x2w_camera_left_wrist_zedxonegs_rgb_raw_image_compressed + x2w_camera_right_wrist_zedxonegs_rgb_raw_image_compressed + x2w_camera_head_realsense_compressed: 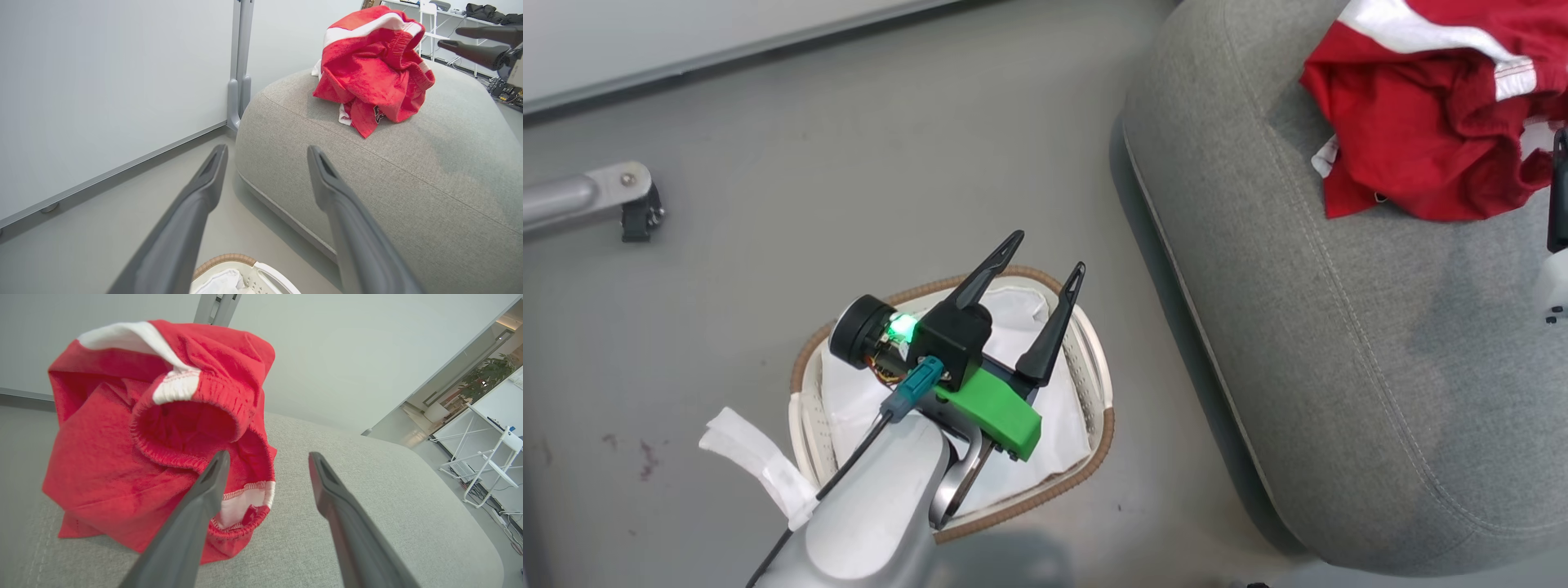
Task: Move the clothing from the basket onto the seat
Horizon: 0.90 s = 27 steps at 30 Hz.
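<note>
Left tool (1049, 251) spread above basket (805, 357), floor (1152, 490) strip between; right tool (268, 454) spread beside clothing (122, 457) on seat (1339, 343)

Open-handed: left claw (1046, 251) and right claw (268, 454) both gaping.
The left rises slanted from its pale forearm (874, 506), past a green bracket (996, 412); the right's prongs stand well apart.

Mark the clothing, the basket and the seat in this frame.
clothing (1421, 122), head view, red fabric in the middle of the pile.
basket (1106, 429), head view, brown woven rim, right side.
seat (1339, 367), head view, bare grey cushion top.
</note>
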{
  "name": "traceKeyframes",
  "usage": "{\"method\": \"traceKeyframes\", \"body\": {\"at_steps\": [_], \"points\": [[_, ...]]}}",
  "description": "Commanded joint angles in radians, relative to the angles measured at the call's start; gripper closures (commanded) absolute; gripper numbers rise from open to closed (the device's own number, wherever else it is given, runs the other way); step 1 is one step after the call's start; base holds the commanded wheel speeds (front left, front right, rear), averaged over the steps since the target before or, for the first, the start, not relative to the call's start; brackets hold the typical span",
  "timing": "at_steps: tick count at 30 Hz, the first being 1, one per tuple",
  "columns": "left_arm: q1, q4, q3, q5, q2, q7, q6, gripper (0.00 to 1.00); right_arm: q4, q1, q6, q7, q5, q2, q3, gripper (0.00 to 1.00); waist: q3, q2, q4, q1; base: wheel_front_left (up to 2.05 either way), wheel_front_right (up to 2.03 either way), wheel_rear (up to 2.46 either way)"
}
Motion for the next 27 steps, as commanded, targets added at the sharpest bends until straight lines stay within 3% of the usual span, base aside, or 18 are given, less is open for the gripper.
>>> {"method": "traceKeyframes", "body": {"at_steps": [1,8,15,27], "points": [[0.023,-0.005,0.013,-0.003,-0.002,-0.001,0.000,0.00,-0.007,0.021,-0.001,-0.005,0.009,-0.013,0.006,0.00,-0.062,-0.0001,0.019,0.0000,0.00,0.00,0.00],[0.082,-0.029,0.094,-0.022,-0.024,-0.001,0.008,0.00,-0.030,0.016,-0.001,-0.005,0.029,-0.038,0.050,0.00,-0.158,-0.0001,0.075,0.0000,0.00,0.00,0.00],[0.146,-0.021,0.187,-0.019,-0.029,-0.001,0.027,0.00,-0.004,-0.020,-0.001,-0.005,0.082,-0.001,0.122,0.00,-0.235,-0.0001,0.144,0.0000,0.00,0.00,0.00],[0.276,-0.001,0.379,-0.018,-0.033,-0.001,0.066,0.00,0.005,0.057,-0.001,-0.005,0.157,0.221,0.155,0.00,-0.305,-0.0001,0.259,0.0000,0.00,0.00,0.00]]}}
